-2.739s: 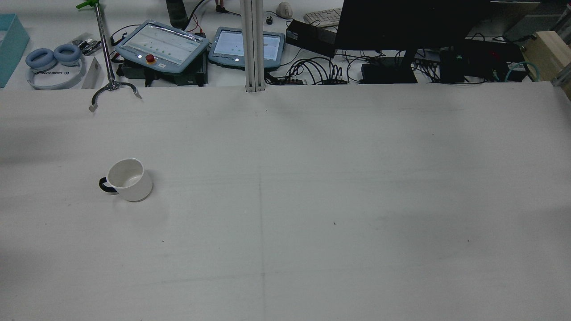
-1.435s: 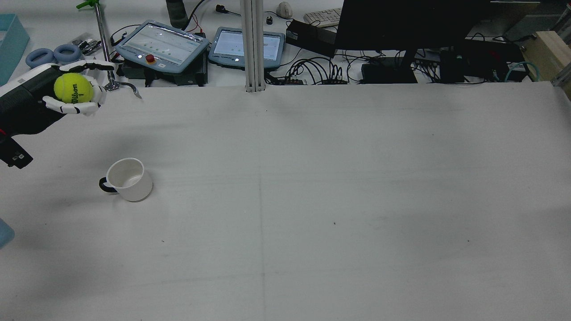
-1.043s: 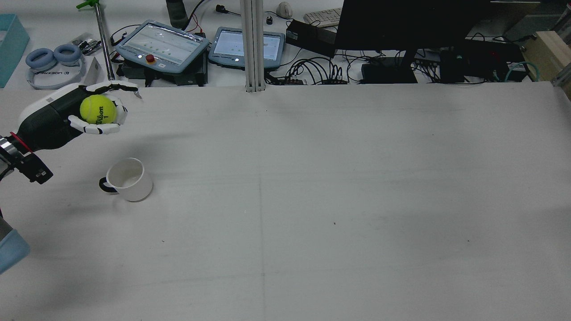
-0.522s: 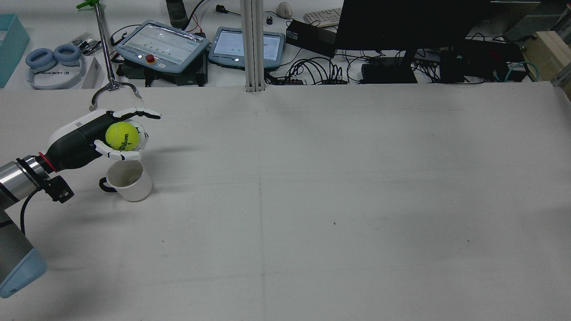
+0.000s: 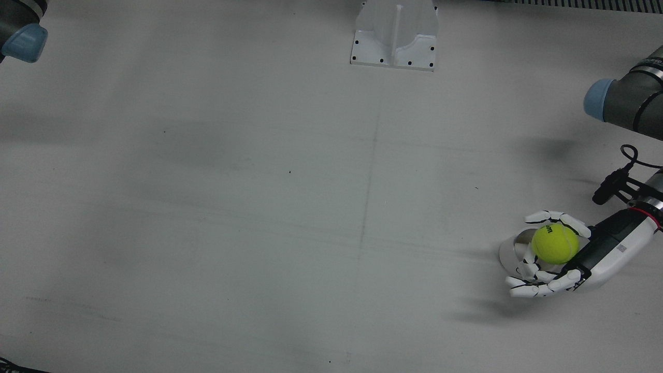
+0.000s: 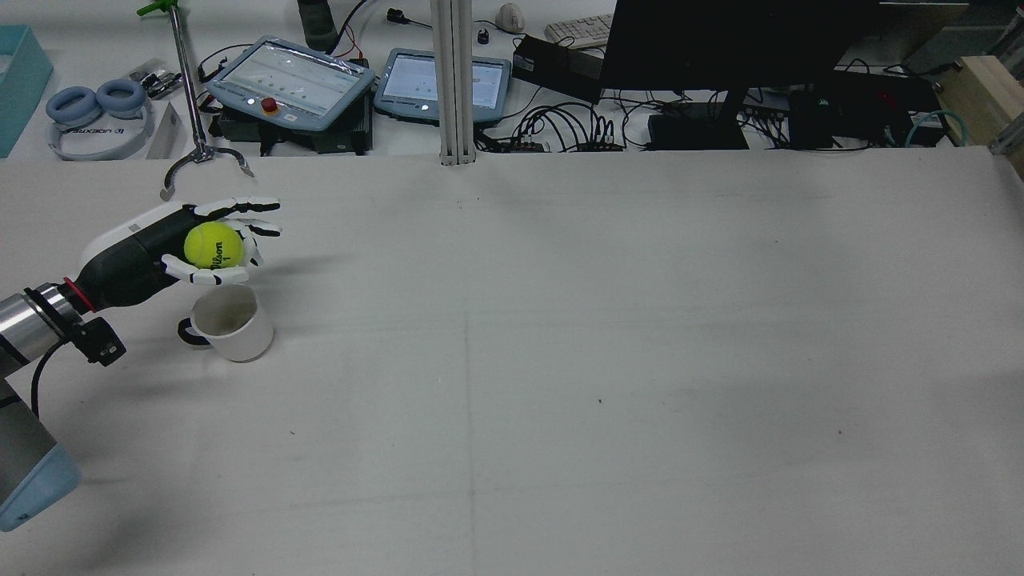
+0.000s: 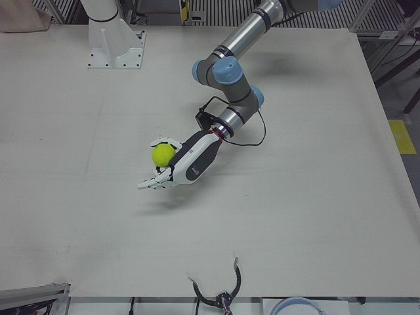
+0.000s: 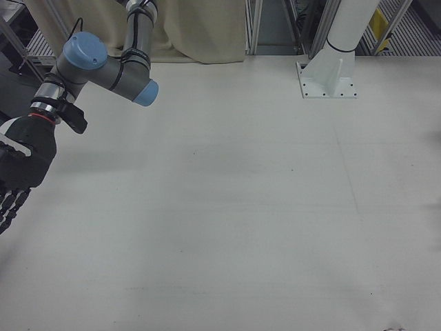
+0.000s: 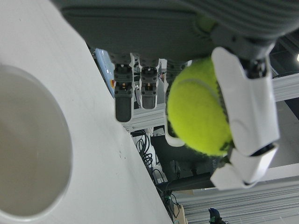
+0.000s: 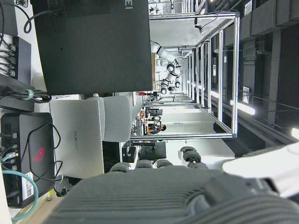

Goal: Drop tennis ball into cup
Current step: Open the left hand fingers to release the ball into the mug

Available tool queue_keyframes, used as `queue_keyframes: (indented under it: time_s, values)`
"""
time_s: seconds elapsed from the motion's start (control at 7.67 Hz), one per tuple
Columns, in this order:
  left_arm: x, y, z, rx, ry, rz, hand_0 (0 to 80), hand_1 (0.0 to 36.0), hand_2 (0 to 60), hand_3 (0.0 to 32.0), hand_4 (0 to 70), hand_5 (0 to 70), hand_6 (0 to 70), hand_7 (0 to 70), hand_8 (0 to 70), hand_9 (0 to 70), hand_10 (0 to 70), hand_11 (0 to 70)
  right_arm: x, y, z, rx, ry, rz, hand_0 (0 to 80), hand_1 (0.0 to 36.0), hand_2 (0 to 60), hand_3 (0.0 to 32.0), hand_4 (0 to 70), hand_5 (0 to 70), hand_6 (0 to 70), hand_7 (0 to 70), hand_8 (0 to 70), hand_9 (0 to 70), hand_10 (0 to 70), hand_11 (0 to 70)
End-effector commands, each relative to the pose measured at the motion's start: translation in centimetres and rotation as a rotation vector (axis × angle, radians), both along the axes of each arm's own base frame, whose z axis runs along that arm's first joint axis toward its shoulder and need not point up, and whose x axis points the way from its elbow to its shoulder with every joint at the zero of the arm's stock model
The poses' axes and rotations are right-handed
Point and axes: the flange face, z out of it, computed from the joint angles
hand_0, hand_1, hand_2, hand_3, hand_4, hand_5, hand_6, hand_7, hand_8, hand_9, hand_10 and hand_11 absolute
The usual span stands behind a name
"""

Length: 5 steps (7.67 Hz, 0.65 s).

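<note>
With the left hand (image 6: 172,248) curled around the tennis ball (image 6: 214,245) just above the cup (image 6: 233,322), slightly toward its 12 o'clock rim, an early release could bounce the ball off the lip, while the right hand (image 8: 17,165) hangs idle, finger state unclear.

From my remote seat, the table (image 6: 560,360) lies open across its middle and right half, free passage for either arm. The only obstacle on the surface is the cup (image 6: 234,322), upright at the left side, its mouth unblocked below my left hand (image 6: 180,248), which grips the tennis ball (image 6: 213,245) just above the rim. A clamp stand (image 6: 188,96) and cabled gear crowd the far edge.
</note>
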Motion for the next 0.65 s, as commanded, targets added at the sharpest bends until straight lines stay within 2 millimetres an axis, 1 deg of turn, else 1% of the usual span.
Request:
queue_keyframes:
  time_s: [0.0, 0.13, 0.26, 0.39, 0.52]
  values:
    - [-0.5, 0.1, 0.6, 0.003, -0.010, -0.010, 45.3, 14.2, 33.5, 0.0, 16.7, 10.3, 35.8, 12.4, 12.9, 9.9, 5.7, 9.2, 0.0, 0.0, 0.0, 0.000, 0.000, 0.000, 0.0, 0.0, 0.0, 0.0, 0.0, 0.0, 0.0, 0.0, 0.0, 0.0, 0.0, 0.0]
    - [-0.6, 0.2, 0.8, 0.003, -0.010, -0.011, 41.7, 11.6, 34.6, 0.0, 16.5, 10.4, 41.1, 9.3, 12.7, 7.7, 3.7, 6.1, 0.0, 0.0, 0.0, 0.000, 0.000, 0.000, 0.0, 0.0, 0.0, 0.0, 0.0, 0.0, 0.0, 0.0, 0.0, 0.0, 0.0, 0.0]
    - [-0.9, 0.5, 1.2, 0.003, -0.008, -0.011, 39.5, 11.2, 32.9, 0.0, 16.3, 7.1, 25.7, 10.4, 8.7, 6.7, 2.3, 3.9, 0.0, 0.0, 0.0, 0.000, 0.000, 0.000, 0.0, 0.0, 0.0, 0.0, 0.0, 0.0, 0.0, 0.0, 0.0, 0.0, 0.0, 0.0]
    - [-1.5, 0.2, 0.8, 0.000, 0.006, -0.015, 38.5, 10.5, 34.3, 0.0, 15.5, 8.1, 31.9, 8.9, 9.8, 6.2, 1.8, 3.2, 0.0, 0.0, 0.0, 0.000, 0.000, 0.000, 0.0, 0.0, 0.0, 0.0, 0.0, 0.0, 0.0, 0.0, 0.0, 0.0, 0.0, 0.0]
    - [-7.8, -2.1, -0.8, -0.017, 0.048, -0.096, 38.7, 11.2, 34.3, 0.0, 15.9, 7.0, 26.1, 11.2, 8.7, 6.6, 1.8, 3.1, 0.0, 0.0, 0.0, 0.000, 0.000, 0.000, 0.0, 0.0, 0.0, 0.0, 0.0, 0.0, 0.0, 0.0, 0.0, 0.0, 0.0, 0.0]
